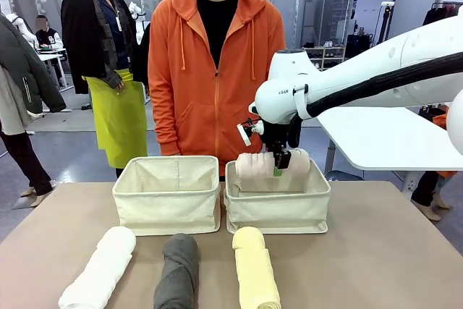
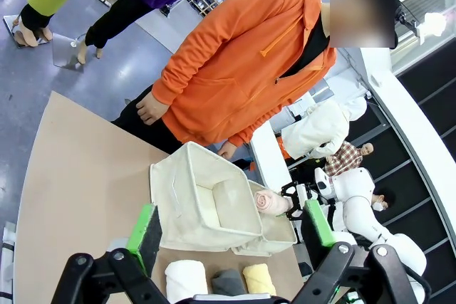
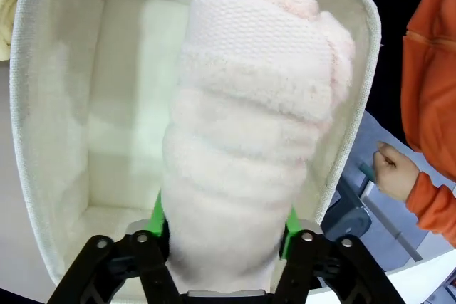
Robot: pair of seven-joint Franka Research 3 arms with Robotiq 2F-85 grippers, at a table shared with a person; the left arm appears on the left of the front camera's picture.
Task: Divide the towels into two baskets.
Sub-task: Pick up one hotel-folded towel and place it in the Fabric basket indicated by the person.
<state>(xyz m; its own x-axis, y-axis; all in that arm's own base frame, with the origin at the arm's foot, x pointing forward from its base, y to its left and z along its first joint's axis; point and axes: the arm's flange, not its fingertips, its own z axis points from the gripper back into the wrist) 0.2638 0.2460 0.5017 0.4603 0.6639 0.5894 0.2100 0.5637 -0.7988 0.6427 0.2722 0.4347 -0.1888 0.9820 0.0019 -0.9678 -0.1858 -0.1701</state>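
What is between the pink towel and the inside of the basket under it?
Nothing visible. The right gripper holds the pink towel over the right-hand canvas basket. The right wrist view shows that basket's floor and walls bare beneath the roll.

Three towels (image 1: 177, 273) before baskets (image 1: 168, 211); fourth (image 1: 253, 165) over right basket (image 1: 278, 215).

Right gripper (image 1: 281, 168) points down, fingers clasping the pink towel (image 1: 253, 164); left gripper (image 2: 231, 222) hangs, fingers spread wide.
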